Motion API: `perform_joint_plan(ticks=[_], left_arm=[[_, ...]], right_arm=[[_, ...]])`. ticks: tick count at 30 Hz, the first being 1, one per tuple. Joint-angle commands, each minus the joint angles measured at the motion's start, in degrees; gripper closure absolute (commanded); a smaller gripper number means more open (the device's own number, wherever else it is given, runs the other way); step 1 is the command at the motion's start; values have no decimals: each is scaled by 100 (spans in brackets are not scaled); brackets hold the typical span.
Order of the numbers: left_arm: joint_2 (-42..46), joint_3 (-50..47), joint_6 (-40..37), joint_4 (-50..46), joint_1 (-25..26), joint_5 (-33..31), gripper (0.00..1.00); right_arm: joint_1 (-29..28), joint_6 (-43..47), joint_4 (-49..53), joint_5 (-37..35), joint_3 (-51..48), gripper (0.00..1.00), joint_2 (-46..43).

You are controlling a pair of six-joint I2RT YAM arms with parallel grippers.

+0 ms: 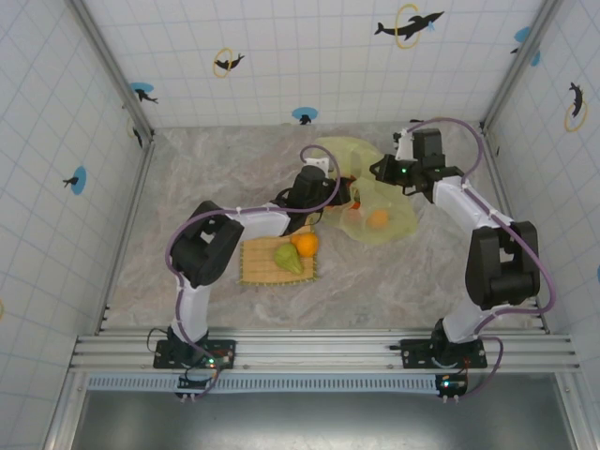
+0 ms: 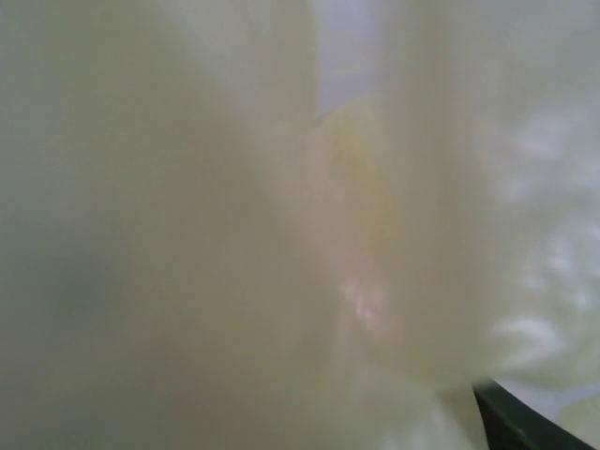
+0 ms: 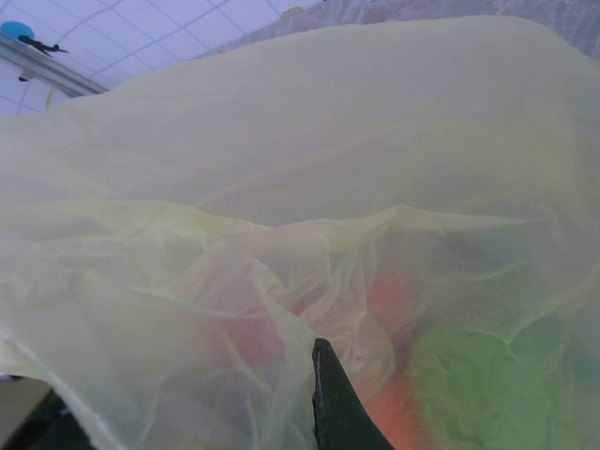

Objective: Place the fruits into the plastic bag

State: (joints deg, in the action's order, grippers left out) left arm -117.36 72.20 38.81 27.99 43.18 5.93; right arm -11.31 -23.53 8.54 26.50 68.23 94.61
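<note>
The right gripper (image 1: 386, 172) pinches the plastic bag (image 1: 403, 221) at its rim, holding the mouth up. The left gripper (image 1: 339, 204) is buried in the film, and its fingers are spread. One orange (image 1: 378, 219) sits inside, while a pear (image 1: 290, 260) and a second orange (image 1: 305, 244) wait on the mat (image 1: 253, 269); film snagging the left fingers could drag the bag and spill it.

One plastic bag (image 1: 398, 227), one woven mat (image 1: 255, 262), two fruits on the mat, one orange (image 1: 305, 244) and one green pear (image 1: 289, 260), a second orange (image 1: 378, 219) seen through the bag, further fruits inside too blurred to count, two arms, left arm (image 1: 208, 248), right arm (image 1: 497, 262)
</note>
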Motion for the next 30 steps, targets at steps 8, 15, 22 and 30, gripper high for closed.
perform_joint_plan(ticks=[8, 15, 22, 30], left_arm=[[98, 235, -415, -79, 33, -174, 19], [724, -268, -887, -205, 24, -211, 18], [1488, -919, -1268, -506, -2, -155, 18], [2460, -1739, -1596, -897, -90, -93, 18]], right_arm=[[22, 121, 100, -29, 244, 100, -52], [111, 236, 228, -163, 189, 100, -134], [257, 243, 209, -206, 84, 100, -212], [535, 350, 340, -326, 221, 100, -280]])
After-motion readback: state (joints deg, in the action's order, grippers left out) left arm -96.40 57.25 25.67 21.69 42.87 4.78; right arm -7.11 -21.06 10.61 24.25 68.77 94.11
